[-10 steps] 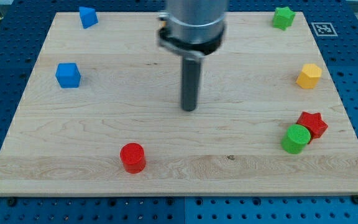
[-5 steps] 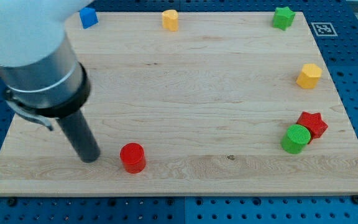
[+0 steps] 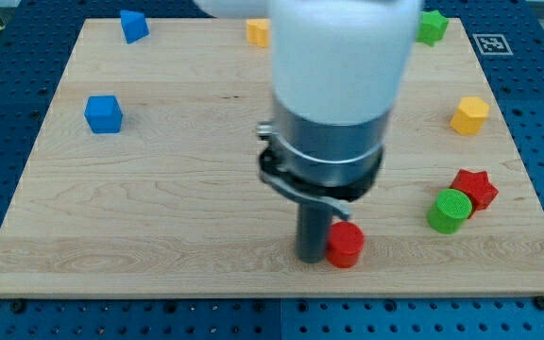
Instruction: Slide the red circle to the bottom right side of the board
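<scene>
Your tip (image 3: pixel 311 257) stands on the wooden board (image 3: pixel 159 208) near the view's bottom edge, a little right of centre. It touches the left side of the red circle (image 3: pixel 346 246). The arm ends in a plain rod, so there are no jaws to report as open or closed; nothing is gripped. The arm's grey and white body (image 3: pixel 333 104) fills the centre of the view and hides the board behind it.

Locate the red circle at the view's bottom, right of centre, just beside the rod and well short of the bottom right corner.

Note the remaining blocks:
- The green cylinder (image 3: pixel 450 210) sits toward the view's right, touching or just beside the red star (image 3: pixel 475 187), which lies up and to its right.
- The yellow block (image 3: pixel 469 114), of faceted shape, lies near the right edge, above the star.
- The green star (image 3: pixel 432 26) occupies the top right corner.
- A second yellow block (image 3: pixel 258 31) shows at the top edge, partly hidden by the arm.
- The blue cube (image 3: pixel 103 113) lies at the left.
- A blue block (image 3: pixel 133 25) of wedge-like shape sits at the top left.
</scene>
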`<control>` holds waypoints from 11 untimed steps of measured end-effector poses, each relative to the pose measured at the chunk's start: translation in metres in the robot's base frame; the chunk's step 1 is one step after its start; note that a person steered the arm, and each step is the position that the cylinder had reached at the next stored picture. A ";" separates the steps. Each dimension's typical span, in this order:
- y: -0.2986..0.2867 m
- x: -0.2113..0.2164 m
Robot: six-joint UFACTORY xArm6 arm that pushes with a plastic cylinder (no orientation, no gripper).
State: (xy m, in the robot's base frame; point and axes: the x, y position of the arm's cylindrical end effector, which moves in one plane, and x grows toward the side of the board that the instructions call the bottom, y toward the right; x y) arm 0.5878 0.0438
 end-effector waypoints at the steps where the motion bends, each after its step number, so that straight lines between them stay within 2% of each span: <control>1: 0.039 0.003; 3: 0.102 0.004; 5: 0.107 -0.011; 7: 0.135 0.001; 10: 0.148 0.001; 11: 0.136 0.000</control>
